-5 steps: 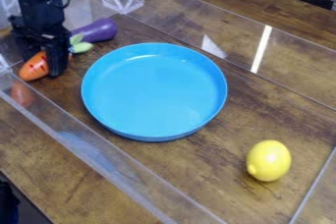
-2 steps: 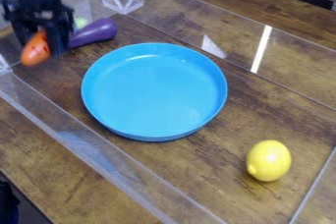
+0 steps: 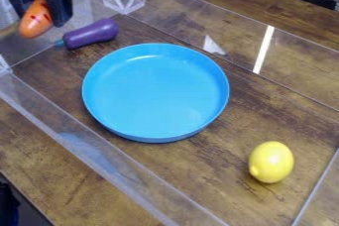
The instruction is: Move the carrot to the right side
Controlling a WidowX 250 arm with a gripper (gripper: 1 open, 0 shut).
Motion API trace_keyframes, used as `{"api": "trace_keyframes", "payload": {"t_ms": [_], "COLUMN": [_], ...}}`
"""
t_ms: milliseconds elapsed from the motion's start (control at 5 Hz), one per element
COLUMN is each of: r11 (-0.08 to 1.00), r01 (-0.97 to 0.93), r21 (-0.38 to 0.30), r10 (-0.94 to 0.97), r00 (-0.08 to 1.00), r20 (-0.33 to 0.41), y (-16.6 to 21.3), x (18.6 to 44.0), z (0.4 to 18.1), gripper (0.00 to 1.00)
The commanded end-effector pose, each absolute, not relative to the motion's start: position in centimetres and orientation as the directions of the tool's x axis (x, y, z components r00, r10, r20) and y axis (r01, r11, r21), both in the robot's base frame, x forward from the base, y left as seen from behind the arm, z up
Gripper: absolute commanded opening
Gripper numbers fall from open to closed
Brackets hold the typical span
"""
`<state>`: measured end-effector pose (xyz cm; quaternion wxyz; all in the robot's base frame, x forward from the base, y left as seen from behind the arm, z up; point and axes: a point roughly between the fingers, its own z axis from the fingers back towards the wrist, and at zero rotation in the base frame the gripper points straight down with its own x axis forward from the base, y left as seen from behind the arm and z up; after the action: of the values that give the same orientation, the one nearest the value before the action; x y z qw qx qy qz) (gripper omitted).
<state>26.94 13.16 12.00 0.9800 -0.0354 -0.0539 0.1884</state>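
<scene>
Jaws pinched on the carrot (image 3: pixel 36 16), which hangs clear of the bench (image 3: pixel 159 185) at the upper left corner of the view, its orange body tilted and partly masked by the dark gripper (image 3: pixel 44 10) above it. Just beside and below lies the purple eggplant (image 3: pixel 90 34), resting on the bench and apart from the carrot. Further out, the blue plate (image 3: pixel 212 111) fills the centre of the work area, empty, and stands between the carrot and the right side. The yellow lemon (image 3: pixel 271 162) sits near the lower right, well apart from the plate. A clear low wall (image 3: pixel 79 151) borders the bench. Judged stage: carrot lifted, transfer to the right not yet made. Risks, as judgement: the grip appears to fall near one end of a tapered, smooth toy, so the carrot may pivot or slip out during the crossing; a low path could catch the plate rim; a drop over the plate would leave the carrot in the dish; a release too near the lemon could nudge it and set it rolling.
</scene>
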Motion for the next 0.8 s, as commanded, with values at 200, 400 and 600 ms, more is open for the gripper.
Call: {"api": "trace_keyframes", "payload": {"t_ms": [200, 400, 600], "r11": [0.939, 0.942, 0.967], "r01": [-0.329, -0.315, -0.224], "r21": [-0.101, -0.116, -0.123], "r10": [0.342, 0.331, 0.243], "r00": [0.925, 0.929, 0.956], "r20": [0.163, 0.164, 0.167], "y": [10.5, 8.6, 7.2], "x": [27.5, 27.6, 27.6], "z": [13.1, 12.4, 12.2], "gripper": [0.0, 0.0, 0.0]}}
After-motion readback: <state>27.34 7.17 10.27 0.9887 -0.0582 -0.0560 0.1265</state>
